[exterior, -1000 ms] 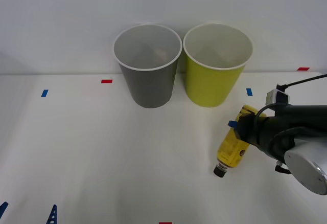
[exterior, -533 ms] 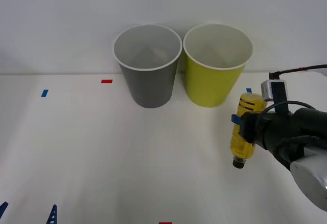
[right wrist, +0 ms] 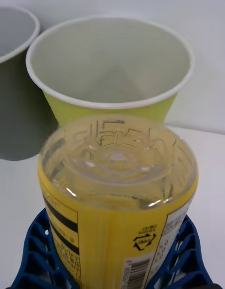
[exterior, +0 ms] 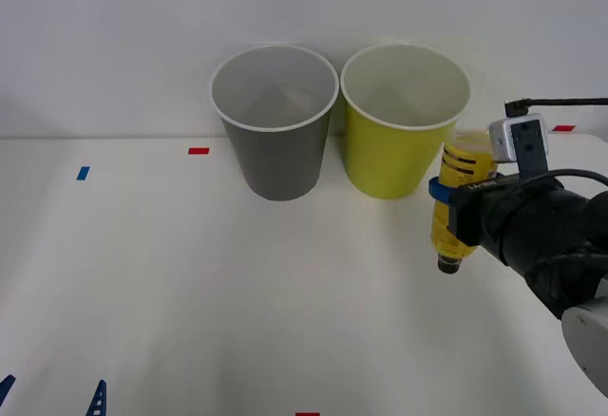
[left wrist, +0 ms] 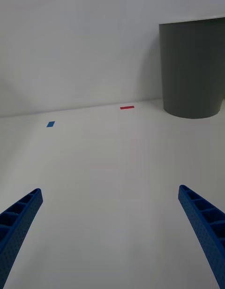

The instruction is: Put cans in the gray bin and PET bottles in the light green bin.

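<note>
Bottle (exterior: 460,202) clamped cap-down in your right claw (exterior: 446,209), lifted beside green bin (exterior: 399,155) for drop. Left claw (left wrist: 112,237) apart, idle over bench (exterior: 190,283).

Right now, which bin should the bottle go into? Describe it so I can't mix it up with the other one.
Two round tapered bins stand side by side at the back of the white table, against the wall. Take the one on the robot's right, nearest the right tool holding the PET bottle. That light green bin has a yellow-green wall; its neighbour, the gray bin, is dark gray.
</note>
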Robot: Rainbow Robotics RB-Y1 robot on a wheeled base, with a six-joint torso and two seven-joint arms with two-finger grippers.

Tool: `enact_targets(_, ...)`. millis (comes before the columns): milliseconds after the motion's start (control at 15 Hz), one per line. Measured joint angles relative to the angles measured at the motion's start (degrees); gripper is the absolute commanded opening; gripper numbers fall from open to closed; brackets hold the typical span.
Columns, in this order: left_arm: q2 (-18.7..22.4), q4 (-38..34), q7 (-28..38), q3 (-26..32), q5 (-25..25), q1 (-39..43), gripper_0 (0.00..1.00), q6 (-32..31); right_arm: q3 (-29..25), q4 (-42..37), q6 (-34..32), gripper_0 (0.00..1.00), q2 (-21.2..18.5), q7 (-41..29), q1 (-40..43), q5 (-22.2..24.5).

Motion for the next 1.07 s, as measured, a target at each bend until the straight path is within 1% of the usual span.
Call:
enact_targets(133,0.0,0.0,0.0,0.0,0.0,0.0,1.0,0.0,-0.2,-0.8,-2.1,0.0,0.6,0.1,0.0,0.0)
enact_targets(400,0.0,0.0,0.0,0.0,0.0,0.0,1.0,0.0,-1.2,-3.2,-2.3,0.0,3.1,-0.6,-1.2,0.2)
enact_targets(467,0.0,0.0,0.0,0.0,0.0,0.0,1.0,0.0,-1.2,-3.3,-1.6,0.0,3.6,-0.9,-1.7,0.9)
enact_targets(667,0.0,0.0,0.0,0.0,0.0,0.0,1.0,0.0,-1.2,-3.3,4.1,0.0,6.1,-2.0,-5.8,3.7)
enact_targets(800,0.0,0.0,0.0,0.0,0.0,0.0,1.0,0.0,-1.3,-3.3,7.3,0.0,7.1,-4.4,-9.0,4.5)
enact_targets(933,0.0,0.0,0.0,0.0,0.0,0.0,1.0,0.0,-1.5,-3.3,9.6,0.0,7.2,-8.2,-11.3,4.6)
enact_targets(1067,0.0,0.0,0.0,0.0,0.0,0.0,1.0,0.0,-2.0,-3.3,10.3,0.0,6.7,-9.2,-12.9,4.3)
